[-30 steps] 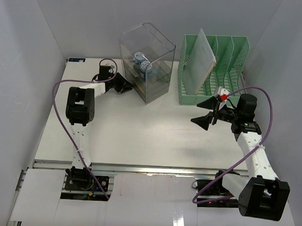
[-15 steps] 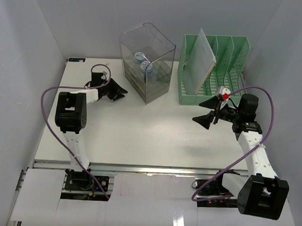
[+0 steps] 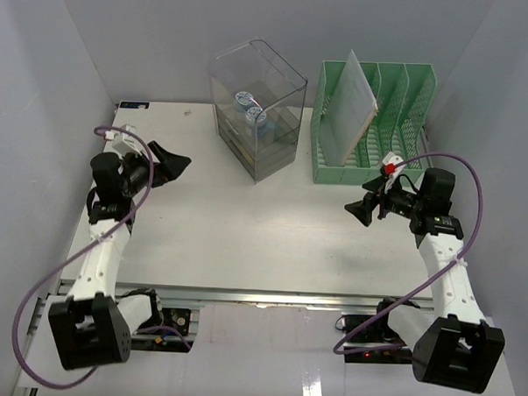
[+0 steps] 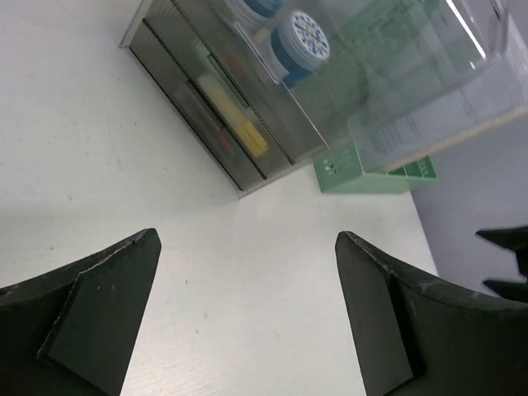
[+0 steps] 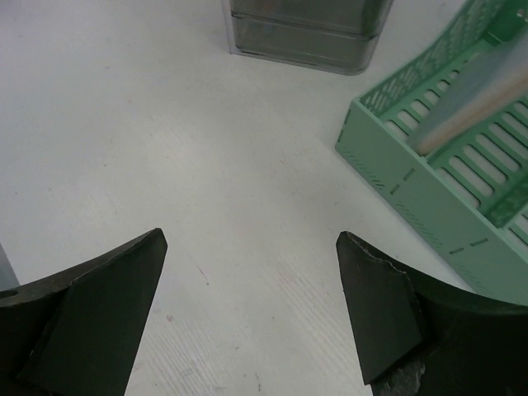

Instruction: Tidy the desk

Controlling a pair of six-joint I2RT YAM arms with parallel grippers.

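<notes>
The left tool [image 3: 176,163] has drawn back from the clear box [image 3: 259,119] toward the left wall. The white counter [image 3: 245,237] lies beneath both arms (green rack [image 3: 381,133] at its rear). The 2 tools, the right tool [image 3: 362,198] included, gape wide and empty.

A clear plastic organizer [image 3: 277,146] holds two blue-topped rolls [image 3: 251,104] on its upper level (drawers beneath). Beside it, a green file rack [image 3: 399,116] carries one pale, tilted folder [image 3: 347,105].
</notes>
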